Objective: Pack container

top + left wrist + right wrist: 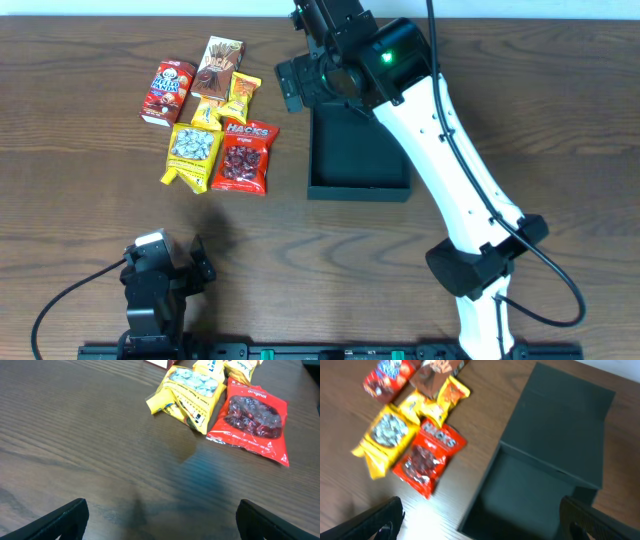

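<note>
Container (520,490): open, dark, empty inside. It sits on the table (80,200) straight under the right gripper (485,527), with the flap lid laid back ahead-right of the fingers. Right arm (450,170) stretches diagonally from its base at the near table edge, the wrist over the container's far end and hiding the lid from overhead. Right fingers are spread wide with nothing between them, above the box and not touching it. The container's left wall runs just ahead-left of this gripper.

Past that wall is a strip of bare wood, then the red Hacks packet (243,157) and yellow packet (192,155), with more snacks bunched behind them.

Left gripper (162,525): arm folded low at the near edge, fingers wide apart and empty. Bare wood lies ahead of it. The yellow and red packets are further ahead and slightly right, well apart from it, touching each other.
</note>
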You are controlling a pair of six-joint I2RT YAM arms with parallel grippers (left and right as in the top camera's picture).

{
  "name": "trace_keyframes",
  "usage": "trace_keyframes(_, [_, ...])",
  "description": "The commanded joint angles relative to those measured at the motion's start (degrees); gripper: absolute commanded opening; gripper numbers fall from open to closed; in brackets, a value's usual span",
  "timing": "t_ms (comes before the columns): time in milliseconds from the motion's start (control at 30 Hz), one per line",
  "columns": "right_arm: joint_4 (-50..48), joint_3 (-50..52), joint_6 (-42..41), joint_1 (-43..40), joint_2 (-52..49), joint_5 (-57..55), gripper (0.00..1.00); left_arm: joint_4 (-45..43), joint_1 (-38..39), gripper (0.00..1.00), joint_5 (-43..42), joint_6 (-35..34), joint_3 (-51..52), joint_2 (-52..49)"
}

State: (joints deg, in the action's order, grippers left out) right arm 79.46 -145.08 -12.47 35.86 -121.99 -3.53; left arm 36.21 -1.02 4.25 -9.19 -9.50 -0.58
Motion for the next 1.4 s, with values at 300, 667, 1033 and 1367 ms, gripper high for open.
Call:
trace_keyframes(300, [2.67, -0.33, 12.39, -2.23, 1.53, -0.98, 0.99, 0.44, -0.07, 0.95, -15.63, -30.18, 0.26, 0.37])
trace_keyframes(667, [2.64, -0.33, 13.64, -10.01, 3.69, -0.98, 0.99, -16.65, -0.07, 0.95, -22.53, -31.95, 0.22, 0.20])
trace_keyframes(1033, [-5.92, -0.33, 14.73, -24.85, 5.42, -0.96, 0.99, -23.12, -0.09, 0.91, -20.00, -25.55, -4.79, -19.08])
trace_keyframes(1367, [-16.48, -0.33, 14.69, -36.46, 5.35, 4.46, 0.99, -14.99, -0.07, 0.86, -14.08, -8.55, -28.41, -53.51])
